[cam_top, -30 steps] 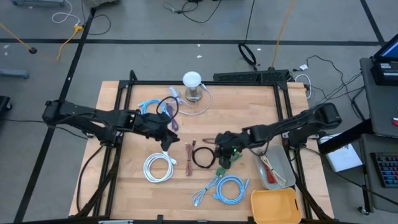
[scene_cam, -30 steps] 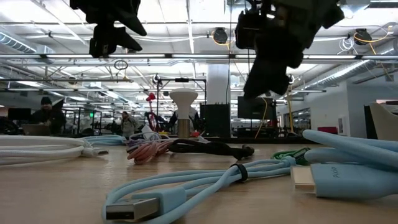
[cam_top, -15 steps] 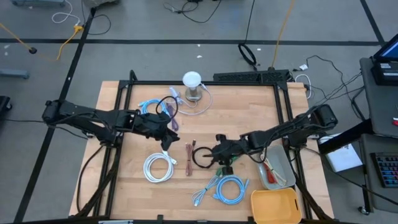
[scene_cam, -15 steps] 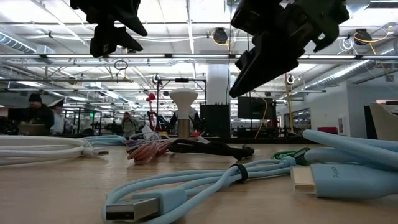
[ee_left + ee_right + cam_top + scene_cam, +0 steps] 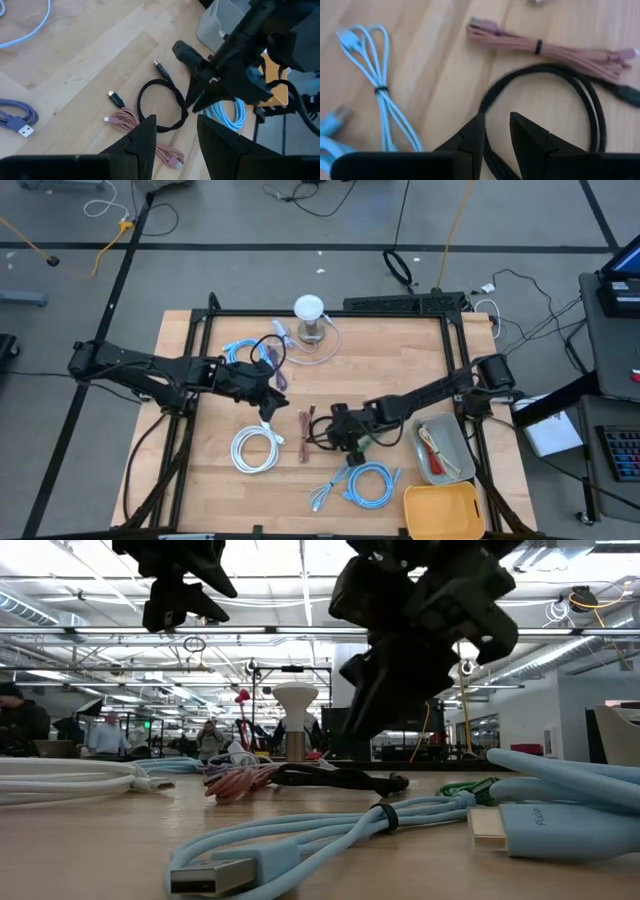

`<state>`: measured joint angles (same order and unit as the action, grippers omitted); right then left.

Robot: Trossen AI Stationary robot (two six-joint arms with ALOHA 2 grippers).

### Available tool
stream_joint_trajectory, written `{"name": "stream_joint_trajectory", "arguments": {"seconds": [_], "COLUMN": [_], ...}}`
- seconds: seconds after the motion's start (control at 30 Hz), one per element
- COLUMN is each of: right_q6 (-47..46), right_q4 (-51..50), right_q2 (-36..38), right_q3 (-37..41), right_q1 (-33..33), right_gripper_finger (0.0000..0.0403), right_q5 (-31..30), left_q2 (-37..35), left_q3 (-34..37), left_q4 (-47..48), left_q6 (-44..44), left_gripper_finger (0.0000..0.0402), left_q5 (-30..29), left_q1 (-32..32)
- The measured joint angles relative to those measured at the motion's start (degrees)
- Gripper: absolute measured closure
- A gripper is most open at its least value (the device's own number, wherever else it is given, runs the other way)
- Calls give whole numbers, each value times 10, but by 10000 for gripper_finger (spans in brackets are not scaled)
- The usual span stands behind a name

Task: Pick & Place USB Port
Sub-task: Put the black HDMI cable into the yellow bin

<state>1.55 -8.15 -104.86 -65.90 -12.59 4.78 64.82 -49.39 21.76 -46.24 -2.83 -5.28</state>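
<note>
A black USB cable (image 5: pixel 322 431) lies coiled in a loop at mid-table, also in the right wrist view (image 5: pixel 555 75). A bundled pink cable (image 5: pixel 304 436) lies just to its left. My right gripper (image 5: pixel 341 430) hovers over the loop's right side, fingers pointing down and left and open by a narrow gap (image 5: pixel 497 127). In the low view it hangs clear of the table (image 5: pixel 385 690). My left gripper (image 5: pixel 268 404) waits open (image 5: pixel 175 132) above the table, left of the pink cable.
A white cable coil (image 5: pixel 255 448) lies near the left front and light blue cables (image 5: pixel 368 481) at the front. A green cable (image 5: pixel 357 452) sits under my right arm. A grey tray (image 5: pixel 441 450) and yellow bin (image 5: pixel 443 511) stand at right, a white lamp-like stand (image 5: pixel 310 316) at the far edge.
My right gripper has moved toward the table's left and come lower, from beside the green cable to over the black cable loop, tipping its fingers downward. The cables have stayed where they were.
</note>
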Motion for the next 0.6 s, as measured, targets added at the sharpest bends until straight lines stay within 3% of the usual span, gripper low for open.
{"name": "stream_joint_trajectory", "arguments": {"seconds": [0.23,0.6], "right_q6": [-22,-69], "right_q4": [-21,17], "right_q2": [-2,-46], "right_q3": [-3,-3], "right_q1": [-7,-17], "right_gripper_finger": [312,245], "right_q5": [28,12], "left_q2": [0,0], "left_q3": [0,0], "left_q4": [24,38], "left_q6": [0,0], "left_gripper_finger": [257,257], "left_q5": [12,-9], "left_q1": [-11,-27]}}
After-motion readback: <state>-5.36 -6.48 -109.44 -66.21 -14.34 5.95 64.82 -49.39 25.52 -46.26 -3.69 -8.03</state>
